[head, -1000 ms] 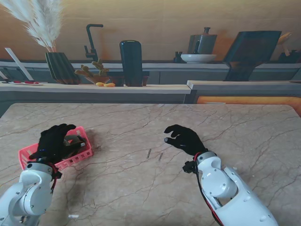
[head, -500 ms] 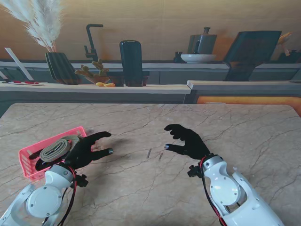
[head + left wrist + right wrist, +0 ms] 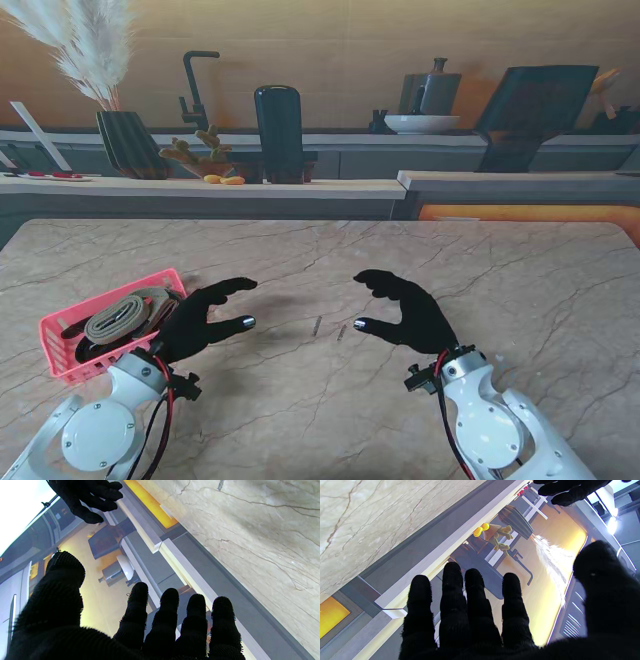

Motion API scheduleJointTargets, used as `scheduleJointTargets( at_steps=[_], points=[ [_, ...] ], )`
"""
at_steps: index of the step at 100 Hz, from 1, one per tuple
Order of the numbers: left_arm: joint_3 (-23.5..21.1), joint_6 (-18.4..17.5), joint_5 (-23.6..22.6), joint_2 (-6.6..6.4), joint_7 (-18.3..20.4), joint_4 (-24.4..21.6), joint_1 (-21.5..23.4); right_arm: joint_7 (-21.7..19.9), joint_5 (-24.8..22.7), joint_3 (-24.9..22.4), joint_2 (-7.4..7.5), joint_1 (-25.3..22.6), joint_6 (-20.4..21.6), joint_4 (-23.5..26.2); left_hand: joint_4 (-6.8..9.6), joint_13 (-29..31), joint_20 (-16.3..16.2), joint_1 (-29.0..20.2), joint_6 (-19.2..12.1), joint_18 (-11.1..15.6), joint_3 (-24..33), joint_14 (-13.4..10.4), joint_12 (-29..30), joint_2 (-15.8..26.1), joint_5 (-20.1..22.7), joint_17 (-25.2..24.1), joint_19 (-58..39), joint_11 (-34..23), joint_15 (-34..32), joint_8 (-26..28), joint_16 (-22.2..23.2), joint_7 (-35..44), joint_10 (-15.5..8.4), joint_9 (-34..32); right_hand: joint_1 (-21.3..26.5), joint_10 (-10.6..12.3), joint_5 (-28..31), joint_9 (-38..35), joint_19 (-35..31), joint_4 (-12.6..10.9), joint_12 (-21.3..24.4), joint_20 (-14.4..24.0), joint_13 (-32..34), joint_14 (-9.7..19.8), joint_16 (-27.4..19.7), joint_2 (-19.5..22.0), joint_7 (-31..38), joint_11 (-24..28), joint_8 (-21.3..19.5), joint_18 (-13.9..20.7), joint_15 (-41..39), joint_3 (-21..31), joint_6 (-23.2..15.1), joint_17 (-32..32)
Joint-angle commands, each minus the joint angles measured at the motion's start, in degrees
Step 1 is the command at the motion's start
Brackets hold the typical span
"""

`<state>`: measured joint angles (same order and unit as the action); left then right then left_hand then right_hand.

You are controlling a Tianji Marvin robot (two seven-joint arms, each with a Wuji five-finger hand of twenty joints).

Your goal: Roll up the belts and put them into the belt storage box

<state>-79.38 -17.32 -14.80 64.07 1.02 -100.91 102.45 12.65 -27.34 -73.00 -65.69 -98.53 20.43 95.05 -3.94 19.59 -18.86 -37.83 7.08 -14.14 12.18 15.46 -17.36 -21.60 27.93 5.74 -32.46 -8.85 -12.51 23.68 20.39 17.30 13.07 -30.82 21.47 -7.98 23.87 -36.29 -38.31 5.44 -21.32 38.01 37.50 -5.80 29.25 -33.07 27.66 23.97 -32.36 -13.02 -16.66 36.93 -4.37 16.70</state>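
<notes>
The rolled belt [image 3: 117, 318] sat inside the pink belt storage box [image 3: 58, 364], just off the outer side of the left hand [image 3: 203, 320], with a darker coil tucked in nearer to me. That left hand hung open beside the box, fingers spread, gripping nothing. Across from it the right hand [image 3: 404, 310] hovered open too, thumb apart from the fingers, empty. Between the two hands, on the marble table [image 3: 330, 250], lay two small dark slivers [image 3: 328, 328], too small to make out. Beyond, the far table edge met a grey counter [image 3: 200, 190].
</notes>
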Motion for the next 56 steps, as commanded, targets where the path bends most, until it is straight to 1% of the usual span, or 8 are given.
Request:
scheduleJointTargets(
  at_steps=[1,11,19,29,37,46,56],
  points=[
    [0.3,0.4,-0.5,-0.02,0.8,-0.7,0.7,0.0,0.4,0.3,-0.37,-0.3,0.5,0.5,0.77,0.9,0.4,1.1,-0.9,-0.4,0.0,-0.1,0.1,-0.9,0.7,0.2,1.0,2.0,1.3,-0.7,-0.9,-3.0,0.4,-0.4,-2.5,0.9,-1.1,0.6,0.9,-1.3,0.0,1.5,-0.7,0.8,0.8,1.7,-1.1,-1.7,-0.4,-0.2,0.1,-0.6,-0.9,-0.3],
    [0.6,0.5,-1.6,-0.04,0.5,-0.6,0.7,-0.2,0.9,0.4,-0.39,-0.1,0.9,0.4,0.81,0.9,0.3,1.1,-1.1,-0.5,-0.4,-0.1,0.2,-0.8,0.5,0.3,1.2,2.1,1.4,-0.9,-0.9,-3.3,0.3,-0.4,-2.6,0.9,-1.3,0.7,1.0,-1.3,-0.1,1.7,-0.9,0.8,0.9,1.8,-1.2,-1.7,-0.5,-0.1,0.1,-0.5,-0.9,-0.4],
    [1.1,0.4,-1.6,0.09,0.0,-0.3,0.4,-0.3,1.3,0.5,-0.41,-0.1,1.1,0.3,0.84,1.3,0.3,0.8,-0.9,-0.9,-0.7,0.3,0.2,-1.0,1.0,0.6,1.3,2.1,1.3,-0.9,-0.9,-3.3,0.5,-0.9,-2.7,0.9,-1.3,0.7,1.1,-1.3,-0.2,1.8,-0.8,0.8,1.0,1.9,-1.2,-1.7,-0.6,-0.2,0.1,-0.5,-0.9,-0.4],
    [1.0,1.6,-0.9,-0.16,1.4,-0.7,0.5,0.0,1.1,0.6,-0.45,0.0,1.5,0.2,0.87,1.0,0.3,0.6,-1.0,-0.5,-1.0,0.1,0.3,-0.3,0.6,0.4,1.6,2.3,1.4,-1.0,-0.9,-3.6,0.3,-0.6,-2.7,0.9,-1.4,0.6,1.1,-1.3,-0.3,1.9,-0.7,0.9,1.1,2.1,-1.3,-1.6,-0.6,-0.1,-0.1,-0.5,-0.9,-0.3],
    [1.2,2.5,-1.0,-0.12,1.3,-0.9,0.4,0.4,0.7,0.6,-0.50,0.0,1.6,0.2,0.88,1.3,0.1,0.2,-0.9,-0.8,-1.4,0.5,0.3,-0.3,1.1,0.7,1.5,2.1,1.3,-1.0,-0.9,-3.5,0.7,-1.1,-2.7,1.0,-1.4,0.6,1.1,-1.3,-0.3,2.0,-0.6,0.9,1.2,2.2,-1.3,-1.5,-0.7,-0.2,-0.2,-0.5,-1.0,-0.3],
    [1.2,3.1,-0.7,-0.17,1.8,-1.1,0.5,0.6,0.5,0.6,-0.52,-0.1,1.5,0.4,0.91,1.1,0.1,-0.2,-0.8,-0.6,-1.8,0.4,0.3,0.0,1.1,0.5,1.6,2.2,1.3,-1.1,-0.9,-3.6,0.7,-1.1,-2.6,0.9,-1.4,0.6,1.2,-1.3,-0.4,2.0,-0.7,0.8,1.3,2.4,-1.3,-1.5,-0.7,-0.2,-0.3,-0.6,-1.0,-0.4],
    [1.3,3.1,-0.7,-0.08,1.4,-1.3,0.8,1.0,0.2,0.5,-0.56,-0.4,1.6,0.6,0.97,1.3,0.0,-0.6,-0.8,-0.6,-2.3,0.4,0.2,0.1,1.3,0.6,1.6,2.2,1.2,-1.1,-0.9,-3.6,0.6,-1.2,-2.6,1.0,-1.3,0.6,1.2,-1.3,-0.4,2.1,-0.6,0.9,1.3,2.5,-1.3,-1.4,-0.8,-0.2,-0.3,-0.8,-1.0,-0.2]
  ],
)
